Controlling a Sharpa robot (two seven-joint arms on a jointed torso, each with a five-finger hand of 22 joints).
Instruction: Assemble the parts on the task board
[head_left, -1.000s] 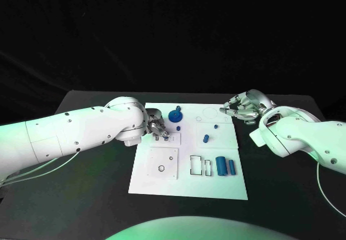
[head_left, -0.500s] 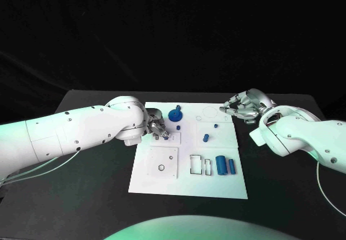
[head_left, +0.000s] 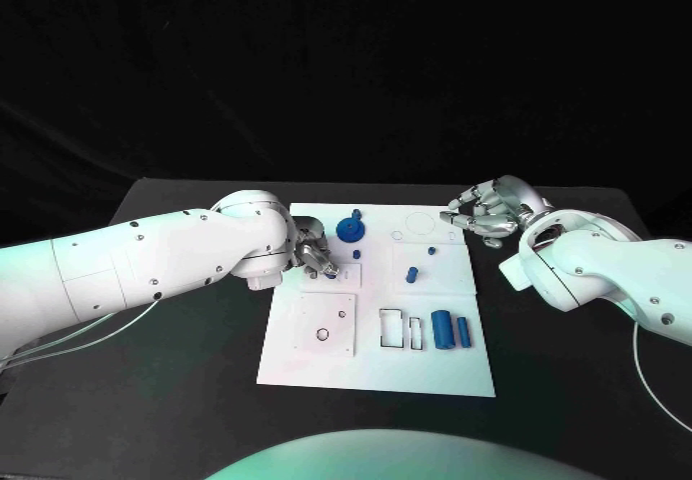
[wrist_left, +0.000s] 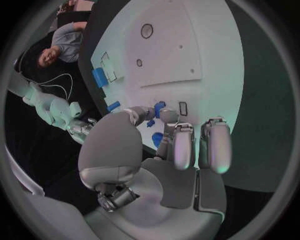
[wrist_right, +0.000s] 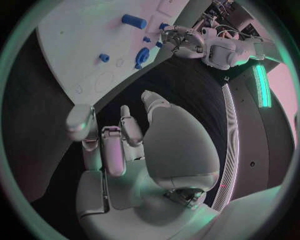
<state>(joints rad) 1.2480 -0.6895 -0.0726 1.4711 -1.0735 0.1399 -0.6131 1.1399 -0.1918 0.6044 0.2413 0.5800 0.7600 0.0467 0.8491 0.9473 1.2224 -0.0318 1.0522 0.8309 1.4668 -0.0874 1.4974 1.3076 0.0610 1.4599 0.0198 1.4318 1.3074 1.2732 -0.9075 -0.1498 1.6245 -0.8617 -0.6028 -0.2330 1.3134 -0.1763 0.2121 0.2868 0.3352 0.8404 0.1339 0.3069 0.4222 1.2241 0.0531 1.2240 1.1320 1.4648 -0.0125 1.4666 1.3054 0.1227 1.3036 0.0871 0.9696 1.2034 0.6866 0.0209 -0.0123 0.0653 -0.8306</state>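
the robot's left hand (head_left: 317, 257) works at the left part of the white task board (head_left: 325, 365), fingertips drawn together over a small blue part (wrist_left: 159, 107) that sits at a slot just short of the blue gear (head_left: 351, 234); the left wrist view puts thumb and fingers closing round that piece, though whether it is truly gripped or only touched cannot be told. the right hand (head_left: 488, 212) hangs off the board's far-right corner, over the black table (head_left: 173, 400), fingers loosely curled and holding nothing. nearer the robot than the gear, a short blue peg (head_left: 411, 275) lies mid-board, and two blue cylinders (head_left: 451, 332) lie side by side close to the board's near edge, beside a pair of empty rectangular slots (head_left: 400, 330). to seat the pinched part cleanly, it likely wants to be kept square to its slot and pressed straight down without sliding, the board being unclamped as far as can be seen.
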